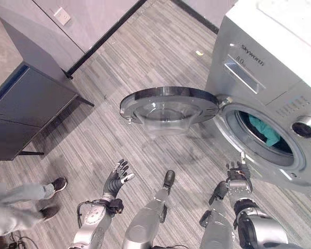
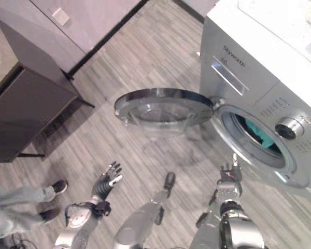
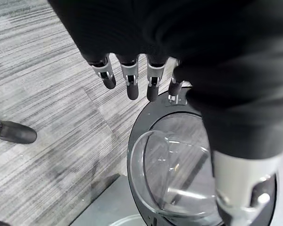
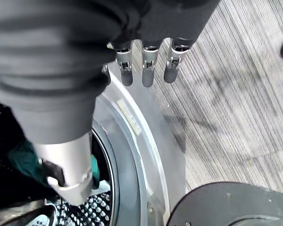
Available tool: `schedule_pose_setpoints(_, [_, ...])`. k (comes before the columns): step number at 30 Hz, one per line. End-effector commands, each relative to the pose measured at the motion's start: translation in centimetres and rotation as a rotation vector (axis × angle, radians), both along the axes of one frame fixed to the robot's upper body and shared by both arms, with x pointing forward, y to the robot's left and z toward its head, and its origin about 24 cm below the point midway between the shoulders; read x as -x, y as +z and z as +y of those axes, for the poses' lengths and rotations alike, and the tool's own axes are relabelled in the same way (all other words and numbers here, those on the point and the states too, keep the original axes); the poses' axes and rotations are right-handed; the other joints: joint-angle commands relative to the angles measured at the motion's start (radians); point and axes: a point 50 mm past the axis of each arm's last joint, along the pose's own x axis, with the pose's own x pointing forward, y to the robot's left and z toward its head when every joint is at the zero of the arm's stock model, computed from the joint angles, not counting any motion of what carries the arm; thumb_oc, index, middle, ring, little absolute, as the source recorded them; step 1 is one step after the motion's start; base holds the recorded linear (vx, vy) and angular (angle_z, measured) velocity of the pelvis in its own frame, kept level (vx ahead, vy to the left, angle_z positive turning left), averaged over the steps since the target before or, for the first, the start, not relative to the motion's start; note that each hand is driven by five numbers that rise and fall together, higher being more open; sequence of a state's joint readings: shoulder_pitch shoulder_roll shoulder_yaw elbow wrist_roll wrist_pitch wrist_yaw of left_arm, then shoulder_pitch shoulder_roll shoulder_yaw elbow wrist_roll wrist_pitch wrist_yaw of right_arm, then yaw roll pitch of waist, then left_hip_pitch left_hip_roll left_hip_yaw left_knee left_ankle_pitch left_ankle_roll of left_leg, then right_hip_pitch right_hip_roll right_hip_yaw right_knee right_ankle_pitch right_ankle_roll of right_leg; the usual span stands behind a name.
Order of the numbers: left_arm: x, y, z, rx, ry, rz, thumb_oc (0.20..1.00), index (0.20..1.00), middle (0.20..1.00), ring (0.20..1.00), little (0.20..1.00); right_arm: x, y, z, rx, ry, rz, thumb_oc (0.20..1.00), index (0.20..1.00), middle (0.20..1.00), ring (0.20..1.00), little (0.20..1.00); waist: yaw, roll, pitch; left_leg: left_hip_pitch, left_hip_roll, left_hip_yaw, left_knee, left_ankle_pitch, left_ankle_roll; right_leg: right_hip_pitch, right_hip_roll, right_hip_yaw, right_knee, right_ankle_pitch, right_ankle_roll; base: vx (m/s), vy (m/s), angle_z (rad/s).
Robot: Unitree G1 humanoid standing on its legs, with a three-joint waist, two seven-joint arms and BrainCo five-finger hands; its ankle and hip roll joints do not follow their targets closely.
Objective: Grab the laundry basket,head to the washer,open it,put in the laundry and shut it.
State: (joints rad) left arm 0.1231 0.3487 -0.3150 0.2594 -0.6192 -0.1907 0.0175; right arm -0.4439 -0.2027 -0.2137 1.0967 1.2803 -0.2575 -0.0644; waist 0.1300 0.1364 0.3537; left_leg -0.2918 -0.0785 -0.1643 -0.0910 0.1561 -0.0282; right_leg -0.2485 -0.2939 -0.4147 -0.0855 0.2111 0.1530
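One washer [image 1: 269, 78] stood at the right of the head views, silver-fronted with a white top, on a grey striped floor [image 1: 145, 57]. Its single round door [image 1: 168, 108] was swung fully open to the left, hinged at the left edge of the drum opening, with the clear bowl of its window facing the robot. One drum opening [image 1: 264, 136] was exposed. Inside it lay one teal piece of laundry [image 1: 263, 129], resting in the drum against the perforated metal wall, as the right wrist view also showed [image 4: 23, 157]. No more than that one piece could be made out in the dark drum.

The left hand [image 1: 115, 179] was held well above the floor, below and left of the open door and apart from it; its fingers [image 3: 131, 80] were straight and spread, holding nothing. In its wrist view the door [image 3: 179, 165] lay past the fingertips, not touched.

The right hand [image 1: 238, 174] was raised just in front of the lower left rim of the drum opening, fingers [image 4: 148, 66] extended and relaxed, holding nothing. Whether a fingertip touched the rim could not be told.

One dark cabinet [image 1: 26, 104] stood at the left against the wall. A person's legs in grey trousers, with two dark shoes [image 1: 56, 185], showed at the lower left, well apart from the washer. One small yellowish scrap [image 1: 199, 52] lay on the floor beyond the door.
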Motion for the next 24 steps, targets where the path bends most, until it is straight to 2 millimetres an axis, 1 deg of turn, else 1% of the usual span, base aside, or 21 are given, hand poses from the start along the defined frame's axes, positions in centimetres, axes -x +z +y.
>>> schedule_pose_setpoints(1, [0.1, 0.5, 1.3, -0.036, 0.018, -0.026, 1.000, 1.000, 1.000, 1.000, 1.000, 0.7, -0.6, 0.5, 0.038, 0.062, 0.026, 1.000, 1.000, 1.000, 1.000, 1.000, 0.006, -0.008, -0.013, 0.052, 0.027, 0.084, 0.004, -0.146, 0.004, 0.004, -0.042, 0.062, 0.054, -0.086, 0.034, 0.11, 0.022, -0.01])
schedule_pose_setpoints(2, [0.4, 0.2, 2.0, -0.046, 0.041, -0.010, 1.000, 1.000, 1.000, 1.000, 1.000, 2.7, -2.2, 1.3, 0.059, 0.119, 0.077, 1.000, 1.000, 1.000, 1.000, 1.000, -0.014, -0.034, -0.031, 0.079, 0.032, 0.089, 0.005, -0.155, 0.009, 0.026, -0.040, 0.064, 0.054, -0.087, 0.035, 0.11, 0.024, -0.01])
schedule_pose_setpoints(4, [0.8, 0.0, 2.5, -0.052, 0.063, 0.005, 1.000, 1.000, 1.000, 1.000, 1.000, 4.1, -3.1, 1.8, 0.070, 0.150, 0.108, 1.000, 1.000, 1.000, 1.000, 1.000, -0.033, -0.055, -0.045, 0.101, 0.035, 0.096, 0.004, -0.165, 0.016, 0.039, -0.038, 0.068, 0.053, -0.087, 0.037, 0.10, 0.029, -0.06])
schedule_pose_setpoints(5, [1.0, -0.2, 3.0, -0.062, 0.082, 0.018, 1.000, 1.000, 1.000, 1.000, 1.000, 5.3, -3.8, 1.8, 0.075, 0.165, 0.134, 1.000, 1.000, 1.000, 1.000, 1.000, -0.050, -0.074, -0.058, 0.121, 0.038, 0.105, 0.004, -0.174, 0.022, 0.051, -0.033, 0.072, 0.053, -0.087, 0.038, 0.10, 0.029, -0.15])
schedule_pose_setpoints(8, [1.4, -0.4, 3.8, -0.078, 0.112, 0.036, 1.000, 1.000, 1.000, 1.000, 1.000, 7.5, -4.8, 1.9, 0.083, 0.192, 0.172, 1.000, 1.000, 1.000, 1.000, 1.000, -0.076, -0.104, -0.086, 0.156, 0.042, 0.121, 0.004, -0.187, 0.028, 0.077, -0.026, 0.081, 0.049, -0.086, 0.041, 0.09, 0.028, -0.21])
schedule_pose_setpoints(15, [2.4, -0.9, 5.1, -0.108, 0.155, 0.077, 1.000, 1.000, 1.000, 1.000, 1.000, 11.8, -6.2, 1.6, 0.109, 0.258, 0.252, 1.000, 1.000, 1.000, 1.000, 1.000, -0.133, -0.148, -0.158, 0.228, 0.049, 0.162, 0.004, -0.214, 0.037, 0.120, -0.008, 0.115, 0.040, -0.077, 0.047, 0.07, 0.042, -0.23])
schedule_pose_setpoints(17, [2.8, -1.0, 5.5, -0.115, 0.171, 0.086, 1.000, 1.000, 1.000, 1.000, 1.000, 13.1, -6.5, 1.4, 0.110, 0.258, 0.272, 1.000, 1.000, 1.000, 1.000, 1.000, -0.146, -0.154, -0.175, 0.251, 0.050, 0.172, 0.004, -0.221, 0.038, 0.132, -0.002, 0.126, 0.039, -0.076, 0.048, 0.06, 0.040, -0.37])
schedule_pose_setpoints(18, [2.8, -1.0, 5.5, -0.115, 0.171, 0.087, 1.000, 1.000, 1.000, 1.000, 1.000, 13.2, -6.5, 1.4, 0.109, 0.259, 0.273, 1.000, 1.000, 1.000, 1.000, 1.000, -0.146, -0.154, -0.175, 0.252, 0.050, 0.173, 0.004, -0.222, 0.038, 0.133, -0.001, 0.127, 0.038, -0.076, 0.048, 0.07, 0.040, -0.29])
schedule_pose_setpoints(19, [3.1, -1.3, 5.6, -0.113, 0.186, 0.100, 1.000, 1.000, 1.000, 1.000, 1.000, 14.1, -6.8, 1.2, 0.102, 0.250, 0.289, 1.000, 1.000, 1.000, 1.000, 1.000, -0.159, -0.162, -0.190, 0.270, 0.052, 0.181, 0.004, -0.229, 0.040, 0.144, 0.004, 0.137, 0.041, -0.076, 0.048, 0.06, 0.032, -0.19])
schedule_pose_setpoints(22, [3.3, -1.6, 5.8, -0.115, 0.202, 0.115, 1.000, 1.000, 1.000, 1.000, 1.000, 15.8, -7.0, 1.0, 0.098, 0.237, 0.315, 1.000, 1.000, 1.000, 1.000, 1.000, -0.179, -0.169, -0.207, 0.298, 0.054, 0.199, 0.004, -0.240, 0.041, 0.161, 0.011, 0.153, 0.042, -0.075, 0.050, 0.05, 0.037, -0.23])
schedule_pose_setpoints(24, [3.2, -1.7, 5.7, -0.116, 0.210, 0.118, 1.000, 1.000, 1.000, 1.000, 1.000, 16.8, -7.1, 0.4, 0.096, 0.208, 0.333, 1.000, 1.000, 1.000, 1.000, 1.000, -0.195, -0.172, -0.216, 0.314, 0.057, 0.212, 0.004, -0.246, 0.043, 0.165, 0.017, 0.169, 0.046, -0.072, 0.052, 0.03, 0.028, -0.30])
